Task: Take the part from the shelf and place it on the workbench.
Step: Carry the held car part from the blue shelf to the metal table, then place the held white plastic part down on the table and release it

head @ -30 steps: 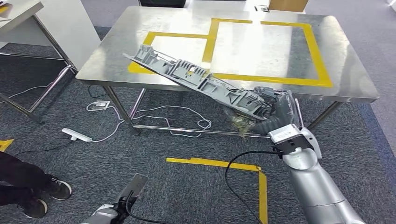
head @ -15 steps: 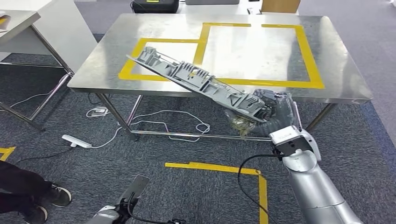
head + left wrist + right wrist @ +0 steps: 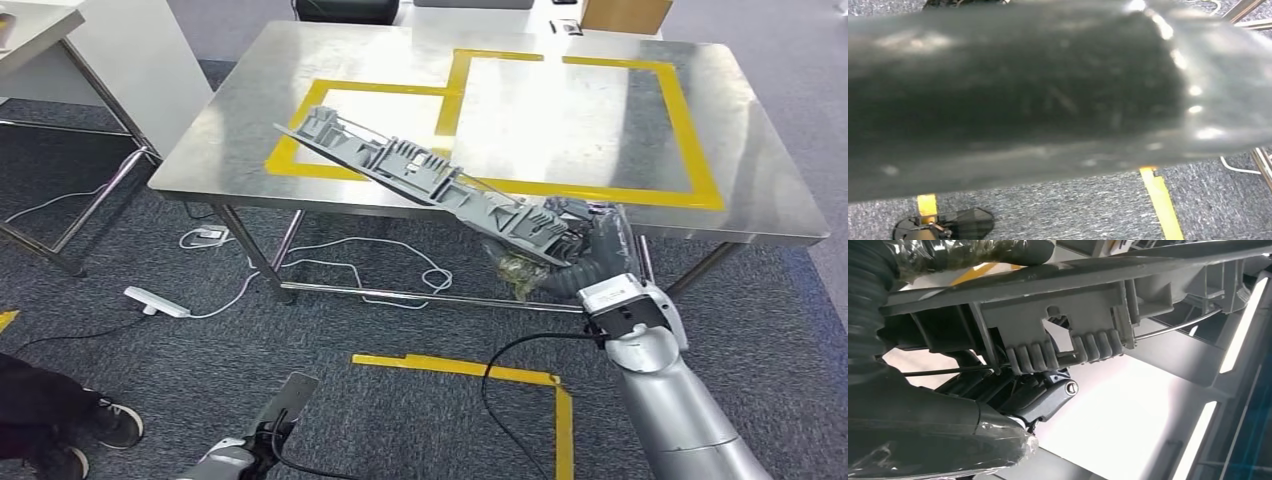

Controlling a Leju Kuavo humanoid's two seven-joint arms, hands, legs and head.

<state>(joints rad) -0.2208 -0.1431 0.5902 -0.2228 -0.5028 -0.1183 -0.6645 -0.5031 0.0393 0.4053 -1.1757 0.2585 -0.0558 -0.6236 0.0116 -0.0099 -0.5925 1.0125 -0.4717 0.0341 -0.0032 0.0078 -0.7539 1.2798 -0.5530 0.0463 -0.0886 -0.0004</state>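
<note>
- The part (image 3: 430, 180), a long grey ribbed moulding, is off the shelf and held by the right hand (image 3: 580, 235), whose fingers are clamped round its near end.
- In the right wrist view the dark fingers (image 3: 1013, 390) wrap under the part's ribbed underside (image 3: 1073, 335), so the grip looks firm.
- Landmark: the workbench (image 3: 760, 150), a steel table marked with yellow tape (image 3: 700, 150).
- The part slants across the workbench's near edge: its far end lies over the left taped square, its near end and the right hand hang just off the near edge, above the floor.
- Whether the far end touches the steel or floats just above it I cannot tell; the part is tilted, the far end higher in the picture.
- Done, by my judgement: the pick and most of the carry.
- Left: bring the whole part over the workbench, lower it flat, most likely inside the tape, then let go and draw the hand clear.
- The left arm (image 3: 240, 455) hangs low, well short of the workbench; the left hand's state I cannot tell.
- Cables (image 3: 330, 265) lie on the carpet under the workbench, and a person's shoe (image 3: 115, 425) is off to its left, well apart.
</note>
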